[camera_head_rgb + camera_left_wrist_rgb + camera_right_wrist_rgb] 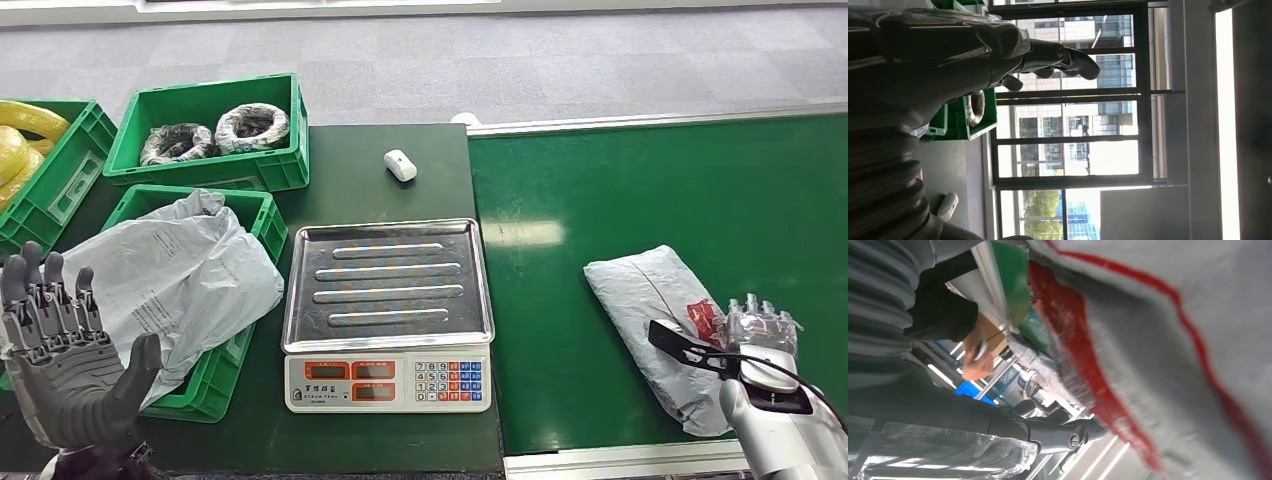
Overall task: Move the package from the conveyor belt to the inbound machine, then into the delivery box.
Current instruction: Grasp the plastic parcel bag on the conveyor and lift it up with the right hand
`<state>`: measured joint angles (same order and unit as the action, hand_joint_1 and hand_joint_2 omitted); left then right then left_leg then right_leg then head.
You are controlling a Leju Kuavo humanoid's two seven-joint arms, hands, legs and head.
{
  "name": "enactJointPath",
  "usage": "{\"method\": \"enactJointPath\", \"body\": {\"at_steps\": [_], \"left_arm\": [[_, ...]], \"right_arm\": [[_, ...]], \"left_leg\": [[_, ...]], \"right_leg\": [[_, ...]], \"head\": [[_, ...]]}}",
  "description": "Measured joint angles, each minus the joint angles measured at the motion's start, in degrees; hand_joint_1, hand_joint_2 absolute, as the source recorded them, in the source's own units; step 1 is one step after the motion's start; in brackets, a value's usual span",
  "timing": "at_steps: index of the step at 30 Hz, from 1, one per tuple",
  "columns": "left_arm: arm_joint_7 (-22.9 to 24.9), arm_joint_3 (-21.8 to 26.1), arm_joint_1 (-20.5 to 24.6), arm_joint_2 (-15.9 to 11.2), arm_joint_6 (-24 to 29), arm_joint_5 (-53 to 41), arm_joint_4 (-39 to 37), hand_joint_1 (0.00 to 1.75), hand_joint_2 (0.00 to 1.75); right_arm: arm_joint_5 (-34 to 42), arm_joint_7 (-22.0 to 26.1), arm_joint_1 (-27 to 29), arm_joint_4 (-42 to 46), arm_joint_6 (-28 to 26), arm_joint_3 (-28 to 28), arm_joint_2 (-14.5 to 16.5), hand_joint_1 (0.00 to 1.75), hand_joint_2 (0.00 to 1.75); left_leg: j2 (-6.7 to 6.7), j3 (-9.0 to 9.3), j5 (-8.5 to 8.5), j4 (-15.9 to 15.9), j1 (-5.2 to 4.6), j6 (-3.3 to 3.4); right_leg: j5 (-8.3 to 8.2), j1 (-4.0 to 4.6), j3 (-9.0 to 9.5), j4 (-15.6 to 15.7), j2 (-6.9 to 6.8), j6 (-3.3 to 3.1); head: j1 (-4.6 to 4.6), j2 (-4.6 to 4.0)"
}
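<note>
Right robot hand (762, 322) touching package (660, 325) (on belt (700, 200)).

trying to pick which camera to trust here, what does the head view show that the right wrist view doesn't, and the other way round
Only the head view shows the layout: the scale with its bare steel tray, the green bins, one holding a grey bag, the raised left hand, and where the package lies on the green belt.

Only the right wrist view shows the close-up: dark fingers extended beside the package's grey surface and red print, apparently not closed on it.

Both show the package, the belt and the right hand.
</note>
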<state>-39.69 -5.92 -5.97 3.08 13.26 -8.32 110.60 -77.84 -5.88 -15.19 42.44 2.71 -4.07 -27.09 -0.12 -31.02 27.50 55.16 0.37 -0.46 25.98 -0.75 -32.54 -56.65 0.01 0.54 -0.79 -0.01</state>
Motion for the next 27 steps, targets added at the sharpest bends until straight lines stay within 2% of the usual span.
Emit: {"method": "enactJointPath", "body": {"at_steps": [6,10,14,18,21,25,27], "left_arm": [[0.46,0.01,0.01,0.00,-0.01,-0.23,0.13,0.00,1.75],[0.48,0.08,0.04,-0.04,-0.49,-0.33,0.19,0.00,1.75],[0.48,0.19,0.68,-0.31,-1.38,0.32,0.17,0.00,1.75],[0.46,0.67,1.05,-0.90,-1.89,0.94,0.17,0.00,1.75],[0.32,1.15,0.94,-1.40,-2.07,1.42,0.17,0.00,1.75],[0.20,1.51,0.85,-1.89,-2.22,1.58,0.17,0.00,1.75],[0.12,1.61,0.83,-2.08,-2.22,1.61,0.17,0.00,1.75]], "right_arm": [[1.37,3.18,0.57,-0.30,1.55,0.33,2.47,0.00,1.75],[7.96,9.68,3.05,3.09,8.29,0.66,2.96,0.00,1.75],[17.22,17.44,5.29,7.63,16.05,1.34,1.62,0.00,1.75],[28.30,24.72,8.69,14.61,24.01,3.25,-0.62,1.37,1.75],[33.38,26.31,11.30,20.23,26.15,5.41,-1.53,1.40,1.75],[34.83,26.39,13.04,24.79,26.29,7.26,-2.08,1.75,1.75],[35.32,26.39,13.62,26.15,26.06,7.83,-2.32,1.75,1.75]], "left_leg": [[0.00,0.01,0.00,0.00,0.00,0.00],[-0.02,0.06,0.01,0.00,0.02,0.00],[0.08,0.20,0.06,0.00,0.04,0.00],[0.08,0.31,0.09,0.00,0.05,0.00],[0.08,0.32,0.09,0.00,0.08,-0.01],[0.08,0.33,0.08,0.00,0.11,-0.02],[0.08,0.33,0.08,0.00,0.11,-0.02]], "right_leg": [[0.00,0.00,0.00,0.00,0.00,0.00],[0.01,0.02,0.03,0.01,0.00,0.00],[0.01,0.05,0.15,0.02,0.03,0.00],[0.02,0.06,0.29,0.02,0.04,-0.01],[0.02,0.08,0.29,0.02,0.04,-0.01],[0.03,0.11,0.29,0.02,0.03,-0.02],[0.03,0.11,0.29,0.02,0.02,-0.01]], "head": [[-0.02,-0.01],[-0.02,-0.01],[-0.04,-0.01],[-0.04,-0.01],[-0.02,-0.02],[-0.02,-0.01],[-0.03,-0.01]]}}
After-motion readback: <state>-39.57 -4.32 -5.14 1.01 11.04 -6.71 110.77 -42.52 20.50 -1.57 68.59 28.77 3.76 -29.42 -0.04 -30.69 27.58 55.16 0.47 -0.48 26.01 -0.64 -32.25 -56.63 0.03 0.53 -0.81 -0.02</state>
